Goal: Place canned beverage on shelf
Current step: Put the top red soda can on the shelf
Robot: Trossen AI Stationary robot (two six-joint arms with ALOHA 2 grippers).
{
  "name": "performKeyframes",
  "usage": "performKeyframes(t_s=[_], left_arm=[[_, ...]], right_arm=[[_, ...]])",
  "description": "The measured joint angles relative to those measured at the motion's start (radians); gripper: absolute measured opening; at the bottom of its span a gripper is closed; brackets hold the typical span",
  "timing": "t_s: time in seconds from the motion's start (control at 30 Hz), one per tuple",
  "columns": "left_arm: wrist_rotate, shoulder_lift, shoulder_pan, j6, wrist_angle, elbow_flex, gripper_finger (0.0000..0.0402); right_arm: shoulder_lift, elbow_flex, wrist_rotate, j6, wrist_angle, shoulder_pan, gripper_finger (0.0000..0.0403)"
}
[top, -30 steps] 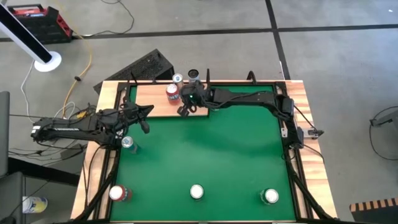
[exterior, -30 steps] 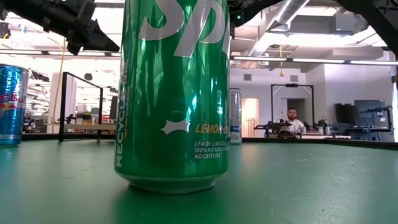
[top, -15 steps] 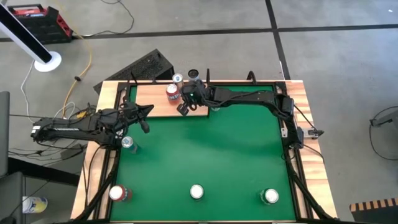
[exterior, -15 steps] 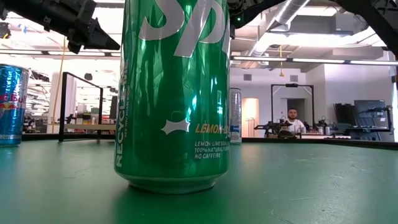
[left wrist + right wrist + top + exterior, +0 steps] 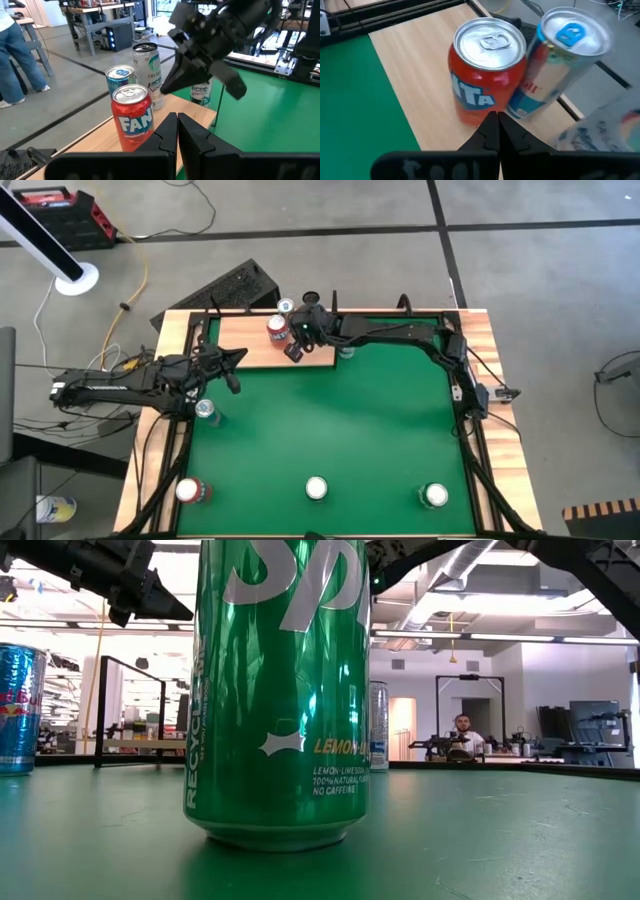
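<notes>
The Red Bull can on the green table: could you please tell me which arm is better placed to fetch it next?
Left. The left gripper hovers close beside that Red Bull can; the right gripper is over the shelf, farther off.

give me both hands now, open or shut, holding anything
Left hand: shut, empty, at the table's left edge.
Right hand: shut, empty, over the shelf beside the red can.

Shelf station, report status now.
Right gripper shut, empty, over the shelf beside the red Fanta can. Left gripper shut, waiting at table's left edge. Nothing blocking.
</notes>
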Motion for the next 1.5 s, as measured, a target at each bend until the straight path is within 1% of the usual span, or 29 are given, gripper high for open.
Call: performKeyframes(t_s=[0.17,0.33,0.6,0.67,0.73,0.83,0.9,1.5], left_arm=[[0.0,0.0,0.0,0.0,0.0,0.0,0.0],[-0.019,0.0,0.0,0.003,0.013,0.0,0.0],[-0.009,0.0,0.0,0.008,0.03,0.0,0.0],[-0.009,0.0,0.0,0.008,0.033,0.0,0.0],[-0.009,-0.001,0.0,0.008,0.031,0.0,0.0],[0.012,-0.001,0.0,0.006,0.023,0.004,0.0],[0.034,-0.001,0.0,-0.001,0.016,0.004,0.0],[0.044,0.0,0.0,-0.01,-0.007,0.005,0.0]], right_arm=[[-0.003,0.002,-0.014,-0.002,0.03,-0.012,0.0015],[-0.002,0.002,-0.018,-0.016,0.018,-0.013,0.0015],[-0.001,0.002,-0.015,-0.021,0.017,-0.011,0.0015],[0.023,0.004,-0.012,-0.021,0.043,-0.003,0.0015],[0.033,0.0,-0.015,-0.02,0.018,0.0,0.0015],[0.057,0.005,-0.001,-0.021,0.049,0.015,0.0015],[0.057,0.0,0.011,-0.02,0.01,0.016,0.0015],[0.062,0.001,0.015,-0.035,0.147,-0.003,0.0015]])
